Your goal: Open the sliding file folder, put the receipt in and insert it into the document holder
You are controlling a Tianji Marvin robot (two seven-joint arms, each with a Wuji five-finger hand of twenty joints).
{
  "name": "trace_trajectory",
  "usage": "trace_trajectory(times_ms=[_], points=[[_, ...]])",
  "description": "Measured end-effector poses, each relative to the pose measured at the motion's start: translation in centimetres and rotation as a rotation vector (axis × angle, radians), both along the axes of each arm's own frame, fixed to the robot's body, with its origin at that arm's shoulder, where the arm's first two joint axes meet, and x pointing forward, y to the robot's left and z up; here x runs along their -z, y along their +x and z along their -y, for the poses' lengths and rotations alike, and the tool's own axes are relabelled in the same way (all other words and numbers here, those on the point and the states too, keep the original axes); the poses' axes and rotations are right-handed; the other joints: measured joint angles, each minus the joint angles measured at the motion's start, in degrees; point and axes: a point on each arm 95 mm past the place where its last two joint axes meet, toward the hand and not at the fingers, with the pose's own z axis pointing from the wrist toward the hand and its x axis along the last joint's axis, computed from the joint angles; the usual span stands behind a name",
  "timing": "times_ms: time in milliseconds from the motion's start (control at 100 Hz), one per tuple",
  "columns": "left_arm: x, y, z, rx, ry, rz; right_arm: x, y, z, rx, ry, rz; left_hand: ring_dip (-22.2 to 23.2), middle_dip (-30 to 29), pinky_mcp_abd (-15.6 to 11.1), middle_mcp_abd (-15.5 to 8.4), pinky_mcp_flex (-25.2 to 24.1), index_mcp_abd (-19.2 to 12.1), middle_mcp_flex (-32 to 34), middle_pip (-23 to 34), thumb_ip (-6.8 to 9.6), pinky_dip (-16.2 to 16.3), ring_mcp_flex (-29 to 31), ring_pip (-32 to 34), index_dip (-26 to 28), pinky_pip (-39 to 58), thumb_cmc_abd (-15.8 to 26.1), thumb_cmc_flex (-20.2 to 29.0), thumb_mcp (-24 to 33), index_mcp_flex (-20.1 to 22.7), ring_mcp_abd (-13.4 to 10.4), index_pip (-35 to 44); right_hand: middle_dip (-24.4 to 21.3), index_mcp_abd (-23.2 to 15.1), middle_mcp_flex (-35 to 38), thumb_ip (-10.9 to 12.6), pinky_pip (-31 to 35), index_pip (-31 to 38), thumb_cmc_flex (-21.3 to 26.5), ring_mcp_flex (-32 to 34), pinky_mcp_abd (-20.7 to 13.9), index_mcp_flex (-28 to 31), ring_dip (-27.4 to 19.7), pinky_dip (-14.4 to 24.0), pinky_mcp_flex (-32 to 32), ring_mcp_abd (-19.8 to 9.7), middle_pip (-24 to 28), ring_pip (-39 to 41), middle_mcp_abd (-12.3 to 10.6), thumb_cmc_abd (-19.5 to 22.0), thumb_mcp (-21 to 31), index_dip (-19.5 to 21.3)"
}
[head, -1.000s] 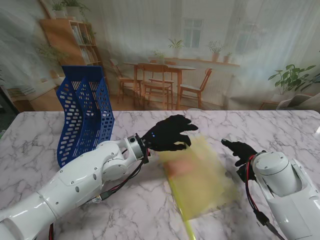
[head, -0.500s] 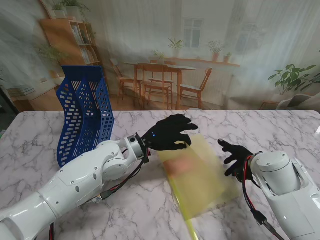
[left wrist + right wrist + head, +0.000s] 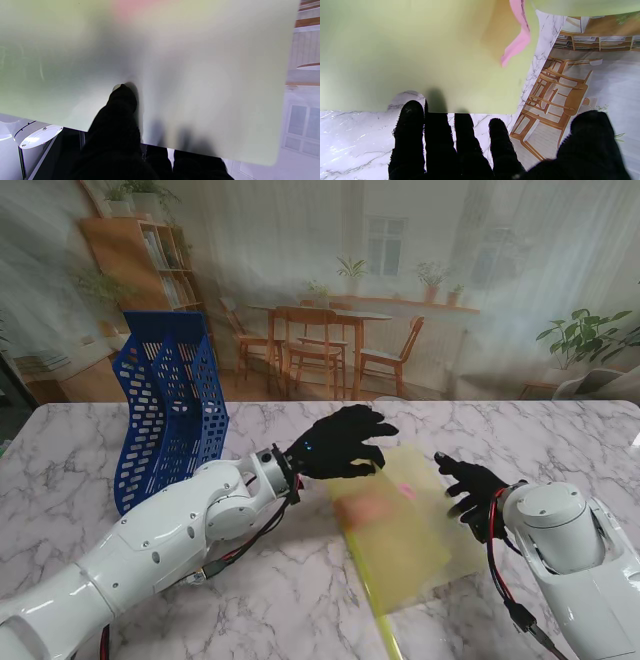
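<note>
Yellow-green translucent folder (image 3: 405,525), pink receipt (image 3: 407,491) seemingly inside, pinched by left hand (image 3: 335,446); right hand (image 3: 470,490) spread, empty.

Glossy white arms, red-black cables, black-gloved left hand (image 3: 335,445) and right hand (image 3: 472,488).

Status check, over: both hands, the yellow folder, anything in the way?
Left hand gripping yellow folder at its far edge. Right hand open beside folder. Pink receipt inside. Blue document holder partly behind left arm.

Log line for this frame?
left hand: pinching folder far edge | right hand: open beside it | receipt: pink, inside | holder: upright, left
</note>
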Motion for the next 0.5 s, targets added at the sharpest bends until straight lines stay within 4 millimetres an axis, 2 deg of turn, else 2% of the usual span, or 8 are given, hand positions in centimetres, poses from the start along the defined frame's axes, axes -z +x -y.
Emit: trace_trajectory(times_ms=[130,240,380,500], points=[[-0.12,-0.07,0.06,0.003,-0.002,0.004,0.01,0.03,0.00,-0.005,-0.009,0.005,0.00,0.00,0.00,-0.02,0.00,0.00,0.00,0.00,0.00,0.00,0.00,0.00,0.00,0.00,0.01,0.00,0.00,0.00,0.00,0.00,-0.65,-0.05,-3.87,0.00,-7.17,-0.18,0.07,-8.08,-2.74,-0.09,-2.16,-2.34,-6.66,-3.09,-0.15,-7.07,-1.34,1.11,-0.49,0.09],[-0.21,-0.10,0.07,0.004,-0.004,0.009,0.08,0.14,0.15,0.003,-0.020,0.010,0.00,0.00,0.00,-0.03,0.00,0.01,0.00,0.00,0.00,0.00,0.00,0.00,0.02,0.00,0.01,0.00,0.00,0.00,0.00,0.00,-1.12,-0.07,-7.34,0.00,-14.42,-1.04,0.07,-12.41,-2.93,-0.18,-4.81,-3.57,-9.77,-3.90,-1.03,-14.05,-2.08,1.11,-0.51,0.71],[-0.39,-0.11,0.01,0.001,-0.009,0.013,0.30,0.31,0.50,0.040,-0.043,0.027,0.00,0.00,0.00,-0.04,0.00,0.02,0.00,0.00,0.00,0.00,0.00,0.00,0.03,0.00,0.01,0.00,0.00,0.00,0.00,0.00,-2.34,0.83,-11.25,0.00,-17.81,-5.24,0.07,-13.71,-3.13,-5.10,-6.65,-3.70,-10.35,-4.04,-2.95,-17.91,-2.15,1.11,-0.62,0.79],[-0.46,-0.16,0.00,0.002,-0.010,0.015,0.61,0.33,0.69,0.044,-0.053,0.022,0.00,0.00,0.00,-0.04,0.00,0.02,0.00,0.00,0.00,0.00,0.00,0.00,0.03,0.00,0.01,0.00,0.00,0.00,0.00,0.00,-2.59,3.56,-11.24,0.00,-17.83,-6.51,0.04,-11.03,-3.09,-5.19,-6.77,-3.70,-7.78,-3.20,-3.10,-18.40,-1.85,1.11,-1.23,0.56]])
